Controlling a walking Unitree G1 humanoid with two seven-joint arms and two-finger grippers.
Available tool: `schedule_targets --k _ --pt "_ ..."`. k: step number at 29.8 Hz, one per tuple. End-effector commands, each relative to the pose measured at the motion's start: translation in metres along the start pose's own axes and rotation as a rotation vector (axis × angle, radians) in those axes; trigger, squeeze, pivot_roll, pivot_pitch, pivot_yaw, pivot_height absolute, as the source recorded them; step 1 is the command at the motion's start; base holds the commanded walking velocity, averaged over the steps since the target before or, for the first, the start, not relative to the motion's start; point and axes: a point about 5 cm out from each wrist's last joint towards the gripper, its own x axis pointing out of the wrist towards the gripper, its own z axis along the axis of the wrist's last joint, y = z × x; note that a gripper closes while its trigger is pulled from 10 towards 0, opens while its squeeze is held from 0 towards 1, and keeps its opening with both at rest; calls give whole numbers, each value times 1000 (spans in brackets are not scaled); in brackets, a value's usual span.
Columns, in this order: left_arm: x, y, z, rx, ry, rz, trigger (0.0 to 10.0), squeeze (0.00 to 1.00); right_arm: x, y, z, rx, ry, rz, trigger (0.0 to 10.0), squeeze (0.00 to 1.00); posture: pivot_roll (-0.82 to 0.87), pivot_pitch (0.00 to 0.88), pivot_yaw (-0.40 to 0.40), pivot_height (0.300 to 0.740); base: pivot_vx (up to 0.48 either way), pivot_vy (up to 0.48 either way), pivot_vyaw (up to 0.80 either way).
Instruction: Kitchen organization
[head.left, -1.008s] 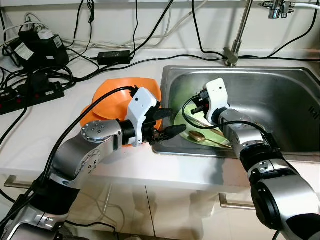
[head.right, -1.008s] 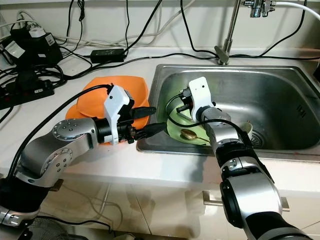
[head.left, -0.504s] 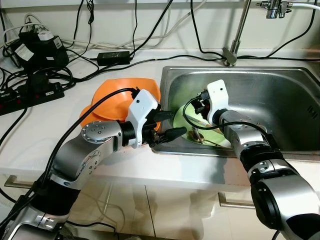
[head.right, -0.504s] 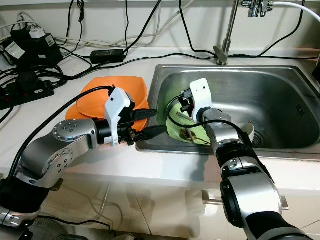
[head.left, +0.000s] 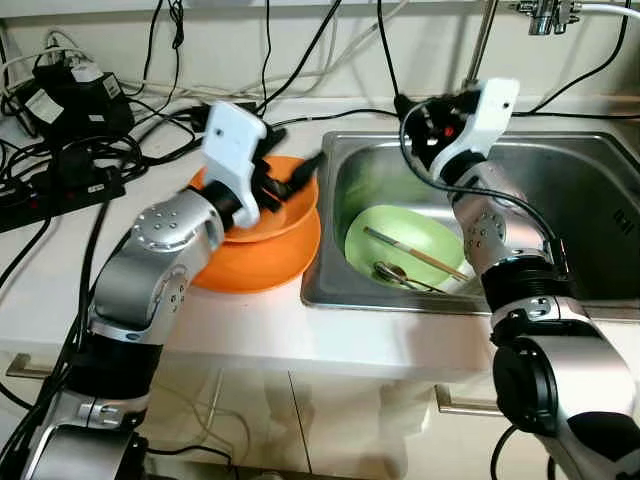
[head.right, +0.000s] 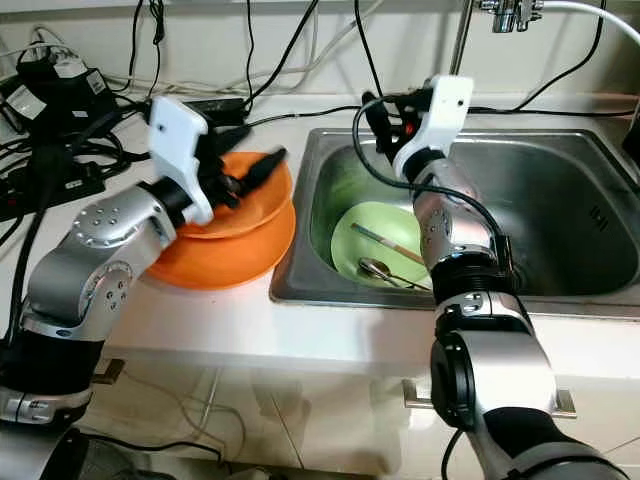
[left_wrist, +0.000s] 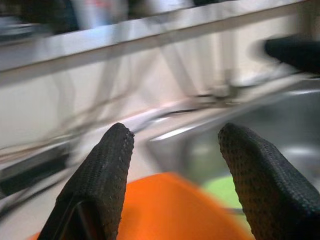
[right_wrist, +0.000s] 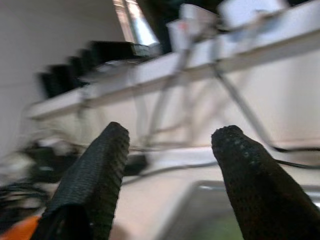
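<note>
Motion blur smears both wrist views; left pincer gapes.

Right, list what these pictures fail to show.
1. Steel sink: right end cut off by both eye views' edges.
2. Faucet: its top runs off the upper edge.
3. Wrist views: motion-blurred, counter detail unreadable.
4. Orange plastic bowls: far rim hidden behind the left hand.

Both wrist views are motion-blurred beyond the fingers. The orange bowl is partly hidden by the left hand. The tap is cut off by the picture's edge.
</note>
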Motion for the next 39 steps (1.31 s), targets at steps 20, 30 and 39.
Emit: schedule_targets --k 20,30,39 --pt "-27 65 -41 -145 236 458 10000 0 -58 36 1 -327 315 638 10000 0 0 0 115 740 0 0 0" --pt "-28 49 -61 -468 333 363 10000 0 -68 41 -4 -326 369 698 10000 0 2 0 118 740 0 0 0" --pt "-32 39 -74 -572 419 321 10000 0 -75 44 -4 -284 399 739 10000 0 0 1 120 740 0 0 0"
